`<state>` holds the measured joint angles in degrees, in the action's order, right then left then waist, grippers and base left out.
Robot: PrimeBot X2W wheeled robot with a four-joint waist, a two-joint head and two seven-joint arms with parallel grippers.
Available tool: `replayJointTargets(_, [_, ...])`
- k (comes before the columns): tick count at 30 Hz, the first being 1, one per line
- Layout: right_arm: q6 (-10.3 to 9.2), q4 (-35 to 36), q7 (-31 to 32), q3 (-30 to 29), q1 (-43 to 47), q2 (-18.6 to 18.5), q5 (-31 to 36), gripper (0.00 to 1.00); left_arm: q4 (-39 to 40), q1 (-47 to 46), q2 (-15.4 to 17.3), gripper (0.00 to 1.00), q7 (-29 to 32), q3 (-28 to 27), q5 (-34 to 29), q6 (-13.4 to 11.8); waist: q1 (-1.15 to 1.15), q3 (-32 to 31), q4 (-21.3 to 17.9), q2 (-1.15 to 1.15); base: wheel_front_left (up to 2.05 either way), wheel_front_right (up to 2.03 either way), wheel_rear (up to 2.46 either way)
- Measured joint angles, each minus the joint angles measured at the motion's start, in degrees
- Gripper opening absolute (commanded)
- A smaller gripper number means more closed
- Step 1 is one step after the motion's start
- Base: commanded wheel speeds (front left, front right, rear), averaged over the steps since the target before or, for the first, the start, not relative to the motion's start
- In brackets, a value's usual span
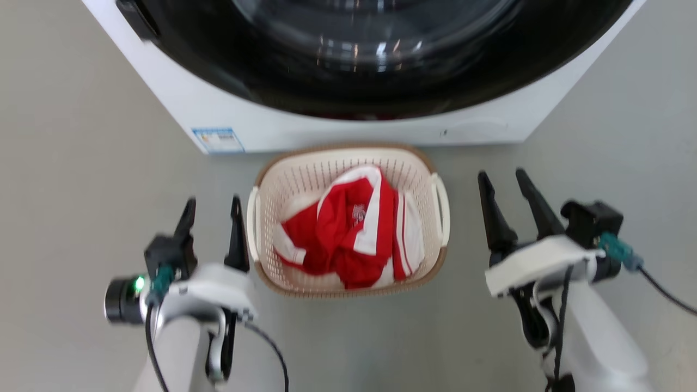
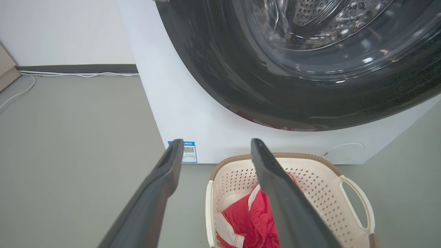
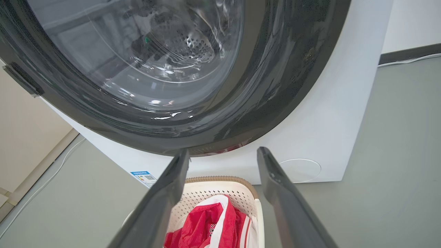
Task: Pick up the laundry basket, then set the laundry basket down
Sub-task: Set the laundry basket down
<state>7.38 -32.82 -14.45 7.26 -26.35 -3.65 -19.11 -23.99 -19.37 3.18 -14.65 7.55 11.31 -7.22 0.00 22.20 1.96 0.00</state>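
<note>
Laundry basket [image 1: 348,163] sits btwn L fingers [image 1: 238,228], spread just beside it, & R fingers [image 1: 493,212], spread farther off

Cream perforated plastic laundry basket [image 1: 305,174], brown woven-look rim, stood upright on grey floor [image 1: 81,190] just before white washing machine [image 1: 326,128]. Held red-and-white clothing [image 1: 348,234].

The laundry basket [image 1: 326,174] is cream, dotted with rows of small holes, with a brown woven-look rim and white handles. The garment [image 1: 343,234] in it is red with white stripes and trim. The washing machine [image 1: 272,125] on the far side is white, its door [image 1: 381,81] glossy black, its label [image 1: 218,140] blue. The floor [image 1: 81,190] is plain grey-green. The left gripper [image 1: 213,201] and right gripper [image 1: 501,174] have black fingers and white wrist shells.
</note>
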Motion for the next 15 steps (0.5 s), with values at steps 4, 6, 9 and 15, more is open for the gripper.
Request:
replayJointTargets(4, [0.0,3.75,0.0,-1.09,5.53,0.29,0.01,1.0,3.91,6.64,-0.13,1.0,0.0,-0.73,-0.92,0.18,0.0,-4.8,-0.47,0.0,0.0,0.0,0.0])
replayJointTargets(6, [0.0,5.27,0.0,-1.37,8.13,0.32,0.13,1.0,5.91,9.75,-0.19,1.0,0.0,-1.15,-1.19,0.18,0.0,-7.05,-0.77,0.0,0.0,0.0,0.0])
replayJointTargets(9, [0.0,7.3,0.0,-1.68,12.03,0.48,0.36,1.0,8.88,14.1,-0.21,1.0,0.0,-1.45,-1.66,0.19,0.0,-10.26,-1.29,0.0,0.0,0.0,0.0])
replayJointTargets(15, [0.0,11.01,0.0,-2.04,18.38,0.6,0.79,1.0,13.23,20.94,-0.22,1.0,0.01,-1.79,-1.8,0.19,0.0,-15.61,-2.31,0.0,0.0,0.0,0.0])
